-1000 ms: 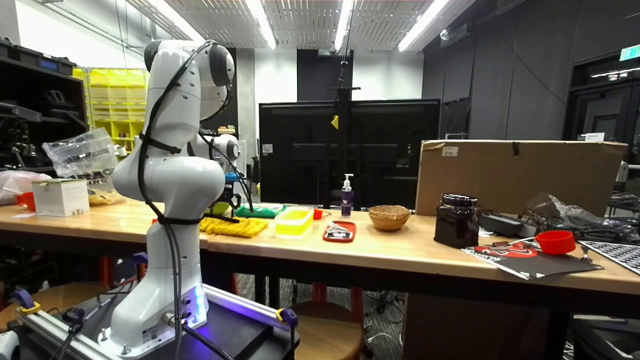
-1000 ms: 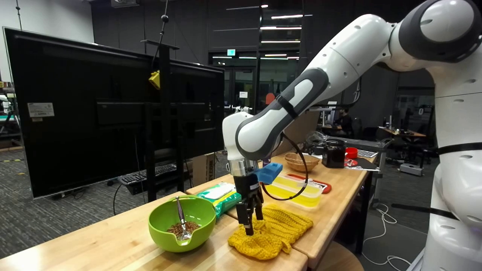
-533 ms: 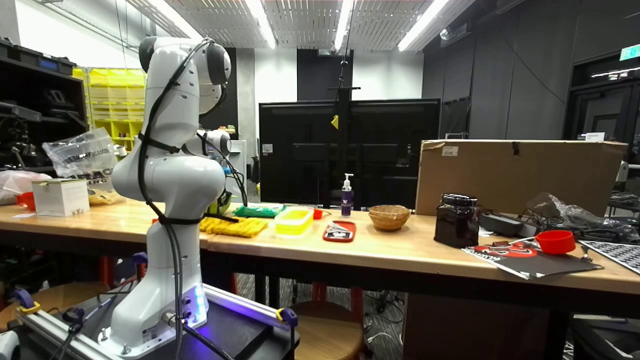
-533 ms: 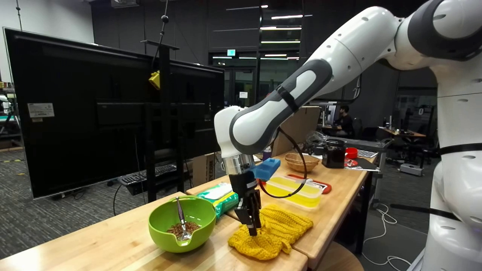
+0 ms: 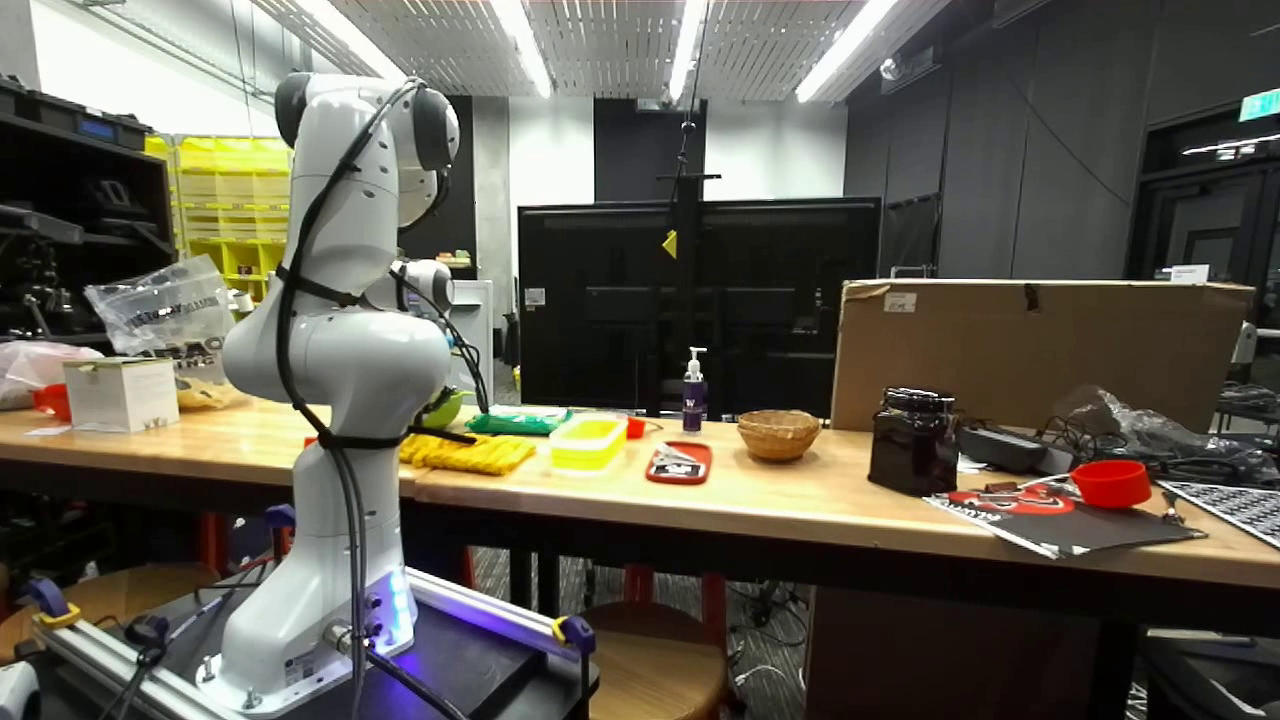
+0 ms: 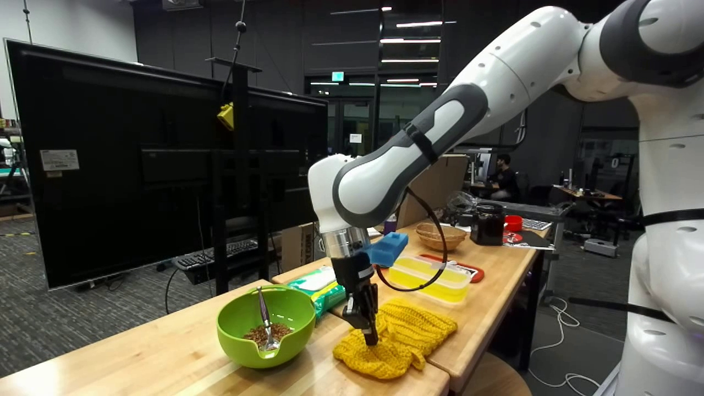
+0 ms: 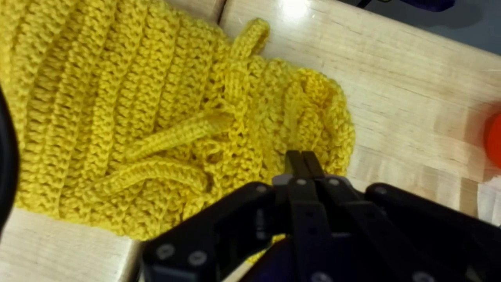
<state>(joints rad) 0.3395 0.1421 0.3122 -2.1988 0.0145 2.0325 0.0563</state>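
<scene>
- Though the gripper (image 7: 301, 153) is hidden by the arm (image 5: 360, 350) in an exterior view, its fingertips are shown together in wrist view.
- Yellow knitted cloth (image 7: 168, 109): laid on table (image 7: 411, 74), beneath fingertips.

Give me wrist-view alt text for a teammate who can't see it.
Black robot fingers, closed together, sit over the right-hand part of a ribbed yellow knitted cloth on a pale wooden tabletop; whether they touch the cloth is unclear. A rounded red object is cut off at the picture's right edge, a curved black cable at its left.
</scene>
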